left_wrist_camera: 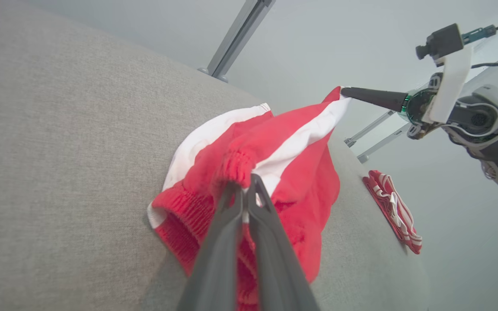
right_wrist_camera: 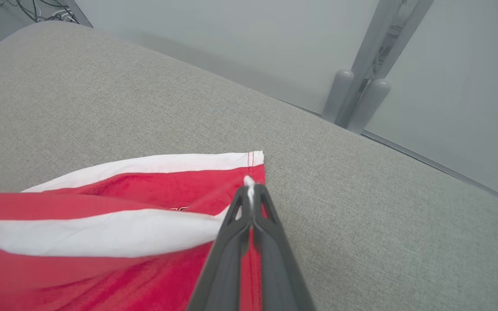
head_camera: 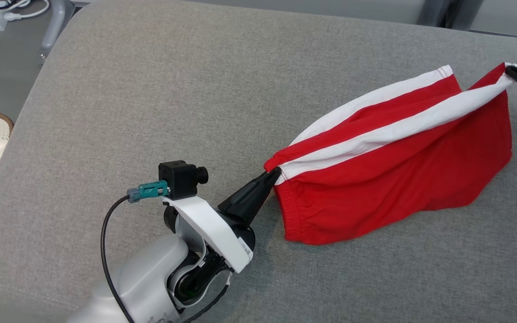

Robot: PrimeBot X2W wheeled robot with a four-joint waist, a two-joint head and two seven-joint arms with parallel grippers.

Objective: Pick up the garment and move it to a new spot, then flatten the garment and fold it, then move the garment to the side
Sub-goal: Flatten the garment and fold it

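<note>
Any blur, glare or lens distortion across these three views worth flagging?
Head view: sharp, evenly lit, faint shadow under the garment. Left wrist view: wide-angle bending of the grey surface, left gripper soft up close. Right wrist view: garment blurred at lower left, no glare.

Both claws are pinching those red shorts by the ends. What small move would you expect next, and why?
Probably lower both together, under tension, to lay the shorts flat on the grey cushion. The left gripper pinches the waistband corner, the right gripper the leg hem; the striped edge is taut and raised, the rest sags creased.
</note>
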